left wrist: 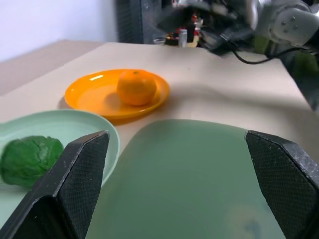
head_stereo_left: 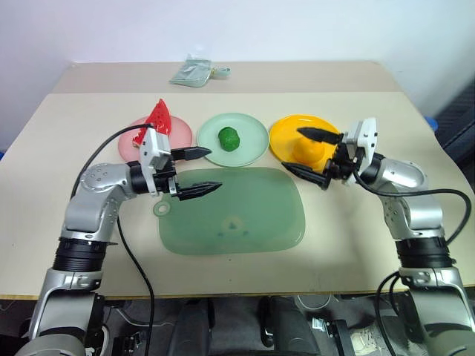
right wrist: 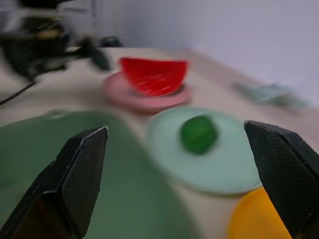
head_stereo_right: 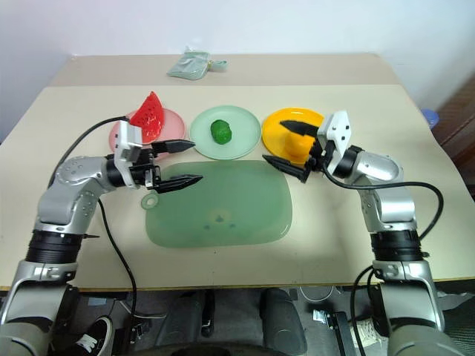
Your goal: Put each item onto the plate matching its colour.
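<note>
The red watermelon wedge (head_stereo_left: 159, 119) stands on the pink plate (head_stereo_left: 130, 141) at the left. A bumpy dark-green lump (head_stereo_left: 228, 138) lies on the mint plate (head_stereo_left: 252, 137) in the middle. On the yellow-orange plate (head_stereo_left: 286, 133) at the right rests the orange (left wrist: 136, 87), partly hidden in the head views by my right gripper (head_stereo_left: 292, 148). That gripper is open and empty, its fingers level over the plate's near edge and pointing left. My left gripper (head_stereo_left: 215, 168) is open and empty too, hovering over the board's left end and pointing right.
A large pale-green cutting board (head_stereo_left: 237, 211) lies in front of the plates, between my two arms. A small greenish pouch (head_stereo_left: 194, 72) sits at the far edge of the table. Black cables hang from both forearms.
</note>
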Action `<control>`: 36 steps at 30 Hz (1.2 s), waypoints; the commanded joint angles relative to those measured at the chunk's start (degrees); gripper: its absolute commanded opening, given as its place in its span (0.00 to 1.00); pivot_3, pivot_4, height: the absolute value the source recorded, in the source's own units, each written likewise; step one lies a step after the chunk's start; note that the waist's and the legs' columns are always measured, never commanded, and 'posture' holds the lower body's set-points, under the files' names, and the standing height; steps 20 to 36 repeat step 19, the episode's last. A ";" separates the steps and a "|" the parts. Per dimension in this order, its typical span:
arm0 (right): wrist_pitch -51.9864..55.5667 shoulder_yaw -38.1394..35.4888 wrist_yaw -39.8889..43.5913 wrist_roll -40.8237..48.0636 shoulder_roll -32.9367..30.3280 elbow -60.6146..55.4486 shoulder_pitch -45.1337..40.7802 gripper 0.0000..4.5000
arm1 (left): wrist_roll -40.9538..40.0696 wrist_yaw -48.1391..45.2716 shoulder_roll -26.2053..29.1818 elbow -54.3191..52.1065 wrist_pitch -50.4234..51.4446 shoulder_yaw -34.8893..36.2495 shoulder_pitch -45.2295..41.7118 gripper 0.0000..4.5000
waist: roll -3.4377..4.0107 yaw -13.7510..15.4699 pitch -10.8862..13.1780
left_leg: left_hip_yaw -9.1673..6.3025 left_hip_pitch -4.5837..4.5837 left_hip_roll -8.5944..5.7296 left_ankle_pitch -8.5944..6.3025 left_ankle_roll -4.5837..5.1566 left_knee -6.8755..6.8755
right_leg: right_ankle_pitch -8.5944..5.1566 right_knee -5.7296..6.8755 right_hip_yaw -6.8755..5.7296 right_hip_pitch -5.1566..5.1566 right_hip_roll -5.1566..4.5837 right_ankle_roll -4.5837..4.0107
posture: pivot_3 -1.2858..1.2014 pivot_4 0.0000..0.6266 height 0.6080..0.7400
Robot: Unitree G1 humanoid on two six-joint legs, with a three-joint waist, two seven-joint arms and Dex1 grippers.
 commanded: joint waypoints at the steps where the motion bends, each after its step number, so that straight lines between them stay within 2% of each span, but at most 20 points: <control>1: -0.92 0.16 2.37 0.31 -1.80 -5.88 2.68 1.00 | -3.21 -3.67 2.13 -2.93 -0.03 2.26 1.29 1.00 | 0.00 -0.07 0.00 | 0.00 0.00 0.00 0.00 0.00 0.00 | 0.00 0.01 0.00 0.00 0.00 0.00 | 0.52 0.24 1.00; 9: -1.64 -0.87 2.77 0.07 -2.81 -5.88 4.47 1.00 | -7.11 -9.29 6.49 -4.78 0.56 5.49 6.88 1.00 | 0.00 -0.06 0.00 | 0.02 0.02 0.00 0.00 0.00 -0.01 | -0.01 -0.01 0.01 0.00 0.01 0.00 | 0.52 0.24 1.00; 18: -2.88 -0.12 3.69 -1.12 -2.51 -2.27 2.21 1.00 | -7.74 -8.57 7.87 -8.13 -0.75 8.19 13.26 1.00 | 0.00 0.01 0.00 | 0.01 0.02 0.01 0.00 0.00 0.00 | -0.01 -0.01 0.00 0.01 0.00 -0.01 | 0.52 0.24 1.00; 36: -3.18 -0.13 4.04 -1.29 -2.66 -1.81 1.97 1.00 | -7.69 -8.41 7.87 -8.35 -0.97 8.23 13.54 1.00 | 0.00 0.01 0.00 | 0.01 0.02 0.01 0.00 0.00 0.00 | -0.01 -0.01 0.00 0.01 0.00 -0.01 | 0.52 0.24 1.00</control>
